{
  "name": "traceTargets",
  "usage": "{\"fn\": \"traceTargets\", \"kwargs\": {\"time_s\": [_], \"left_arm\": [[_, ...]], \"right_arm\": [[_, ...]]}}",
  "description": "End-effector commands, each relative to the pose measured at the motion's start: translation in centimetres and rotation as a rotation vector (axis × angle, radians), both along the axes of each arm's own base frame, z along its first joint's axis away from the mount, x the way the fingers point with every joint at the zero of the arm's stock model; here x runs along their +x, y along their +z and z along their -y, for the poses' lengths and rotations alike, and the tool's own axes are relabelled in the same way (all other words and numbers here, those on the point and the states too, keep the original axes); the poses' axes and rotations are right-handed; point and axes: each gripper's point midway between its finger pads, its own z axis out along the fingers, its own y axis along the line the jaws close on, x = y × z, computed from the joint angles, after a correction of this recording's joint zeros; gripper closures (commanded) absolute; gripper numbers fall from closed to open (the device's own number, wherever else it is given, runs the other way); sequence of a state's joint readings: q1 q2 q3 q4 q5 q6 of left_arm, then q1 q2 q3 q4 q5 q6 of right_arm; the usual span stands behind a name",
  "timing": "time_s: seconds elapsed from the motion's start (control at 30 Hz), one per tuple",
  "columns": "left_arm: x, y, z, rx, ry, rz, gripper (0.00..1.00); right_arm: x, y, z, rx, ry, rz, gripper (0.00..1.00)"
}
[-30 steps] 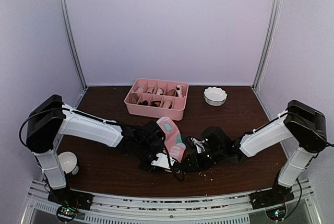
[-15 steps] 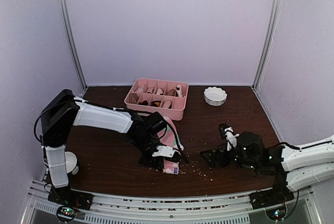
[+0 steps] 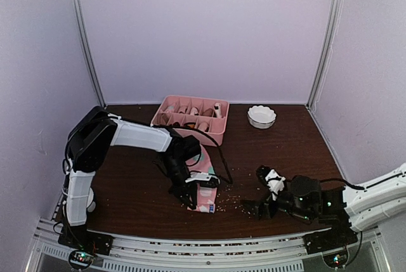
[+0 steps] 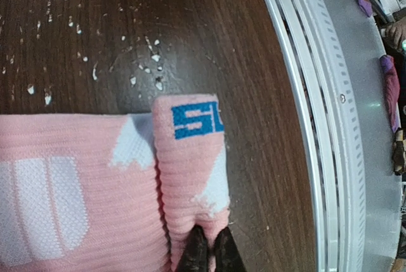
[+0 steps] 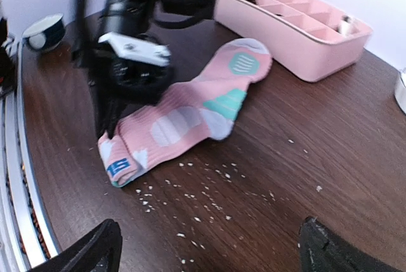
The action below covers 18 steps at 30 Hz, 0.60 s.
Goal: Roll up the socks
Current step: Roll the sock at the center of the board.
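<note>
Pink sock (image 5: 190, 116), folded cuff pinched tight in left fingers (image 4: 195, 254) at near end; long axis running away toward tray (image 3: 187, 134); right fingers (image 5: 95, 253) spread, well apart, rightward on counter (image 3: 285, 145).

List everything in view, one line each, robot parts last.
pink sock: one, pink with teal and white patches, flat mid-table, near end folded over
divided tray: one, pink, back centre, small items inside
bowl: one, white, back right
second bowl: one, dark outside, white inside, near left arm's base
crumbs: many, pale, scattered beside the sock
table: one, dark brown
left gripper: one, black fingers shut on the sock's folded end
right gripper: one, black fingers open, empty, low over the table
</note>
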<state>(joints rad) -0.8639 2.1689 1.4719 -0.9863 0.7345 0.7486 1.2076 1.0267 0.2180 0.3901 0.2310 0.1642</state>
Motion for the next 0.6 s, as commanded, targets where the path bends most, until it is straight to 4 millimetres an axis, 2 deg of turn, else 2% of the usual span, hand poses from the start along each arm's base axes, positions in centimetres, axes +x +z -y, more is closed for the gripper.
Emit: {"fn": "traceTargets", "kwargs": {"time_s": [0.0,0.1,0.23,0.57], "left_arm": [[-0.9,-1.8,-2.0,0.115,0.015,-0.092,1.0],[-0.9,-1.7,-2.1,0.114,0.015,-0.109,1.0],[-0.8,-1.4,-2.0,0.102,0.016,-0.126,1.0],[-0.8,-1.3,-2.0,0.098,0.011,-0.14,1.0]], "right_arm": [[-1.5,0.2,-4.7,-0.116,0.197,0.114,0.1],[-2.2,-0.6,-7.2,-0.144,0.272,0.128,0.2],[-2.8,-1.7,-9.3,-0.192,0.345,0.146,0.29],[-3.0,-3.5,-11.2,-0.324,0.449,0.22,0.45]]}}
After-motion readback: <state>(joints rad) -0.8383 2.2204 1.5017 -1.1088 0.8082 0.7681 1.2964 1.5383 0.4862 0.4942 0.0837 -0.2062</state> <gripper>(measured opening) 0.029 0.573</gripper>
